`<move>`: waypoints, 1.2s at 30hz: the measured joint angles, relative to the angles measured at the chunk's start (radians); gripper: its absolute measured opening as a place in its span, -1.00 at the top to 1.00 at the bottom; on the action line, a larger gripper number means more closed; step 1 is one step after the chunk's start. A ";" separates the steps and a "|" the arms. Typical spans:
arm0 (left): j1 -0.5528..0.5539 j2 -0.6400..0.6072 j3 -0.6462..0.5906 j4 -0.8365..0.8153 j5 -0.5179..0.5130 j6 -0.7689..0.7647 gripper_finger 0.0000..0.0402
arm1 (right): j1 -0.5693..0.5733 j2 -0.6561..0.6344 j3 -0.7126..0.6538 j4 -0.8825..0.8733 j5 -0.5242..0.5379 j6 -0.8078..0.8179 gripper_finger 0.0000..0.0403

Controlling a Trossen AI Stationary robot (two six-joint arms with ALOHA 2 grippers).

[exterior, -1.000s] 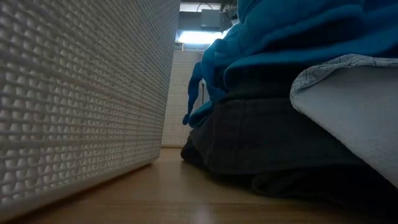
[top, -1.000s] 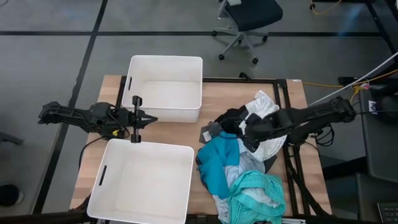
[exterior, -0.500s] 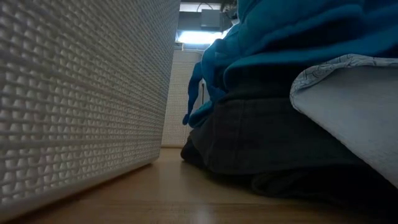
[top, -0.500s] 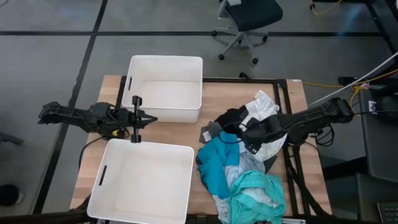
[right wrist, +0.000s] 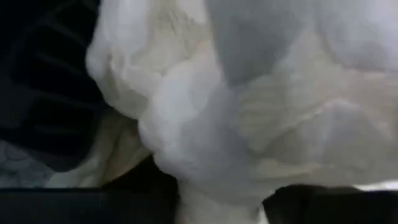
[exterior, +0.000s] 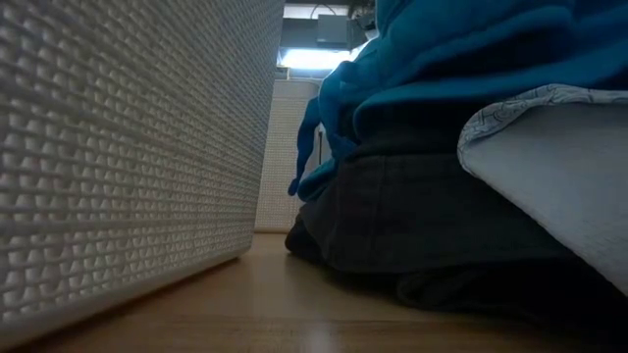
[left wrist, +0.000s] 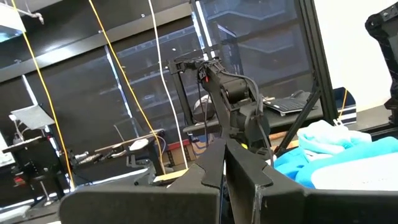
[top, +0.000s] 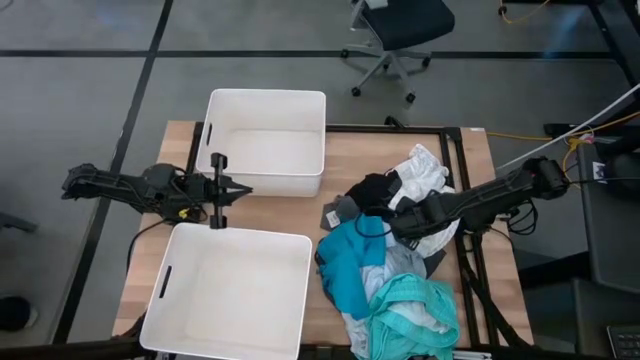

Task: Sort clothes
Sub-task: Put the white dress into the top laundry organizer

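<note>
My right gripper (top: 400, 222) presses into the clothes (top: 395, 265) pile at right of centre, white fabric (right wrist: 249, 106) between its fingers, grip uncertain.

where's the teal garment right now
In the high view the teal garment lies at the near end of the clothes pile on the table's right side, just beside the bright blue garment and right of the near bin.
</note>
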 joint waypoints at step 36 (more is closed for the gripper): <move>0.000 0.001 0.000 -0.001 0.000 -0.004 0.97 | 0.000 0.000 0.796 -0.363 0.556 -0.277 0.87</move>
